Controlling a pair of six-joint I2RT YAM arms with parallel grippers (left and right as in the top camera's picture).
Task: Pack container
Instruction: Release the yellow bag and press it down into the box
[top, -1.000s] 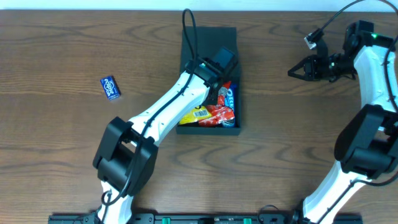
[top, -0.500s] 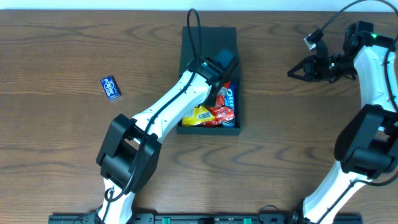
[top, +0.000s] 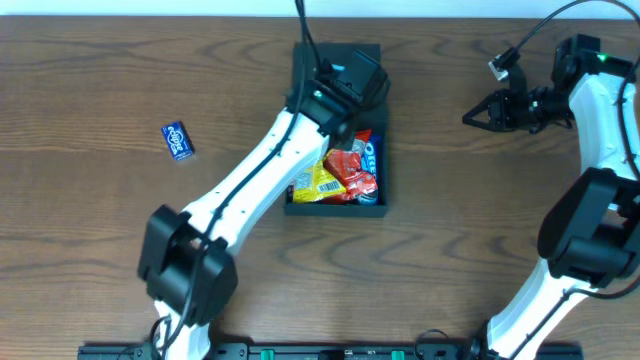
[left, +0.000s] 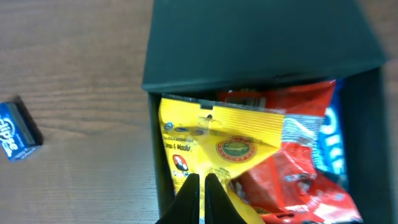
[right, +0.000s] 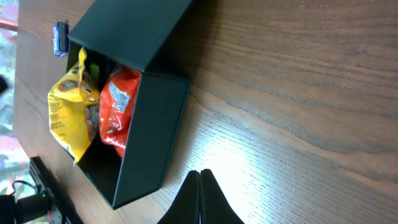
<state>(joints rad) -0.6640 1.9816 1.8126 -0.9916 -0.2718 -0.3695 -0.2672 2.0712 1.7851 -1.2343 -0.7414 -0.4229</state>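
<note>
Overhead view is showing the black container (top: 335, 209) sitting mid-table holding snack packets (top: 345, 178), the left gripper (left: 203, 193) hovering clenched and empty above them beside its flap (left: 261, 37), the right gripper (top: 472, 116) clenched far aside; pressing evenly near the flap's free edge is looking wisest.

The table (top: 100, 230) is brown wood with the grain running left to right. The matte black container (top: 335, 209) sits directly on it, near the middle and toward the far edge. A small blue packet (top: 178, 140) lies flat on the bare wood, well to the container's left and slightly askew.
</note>
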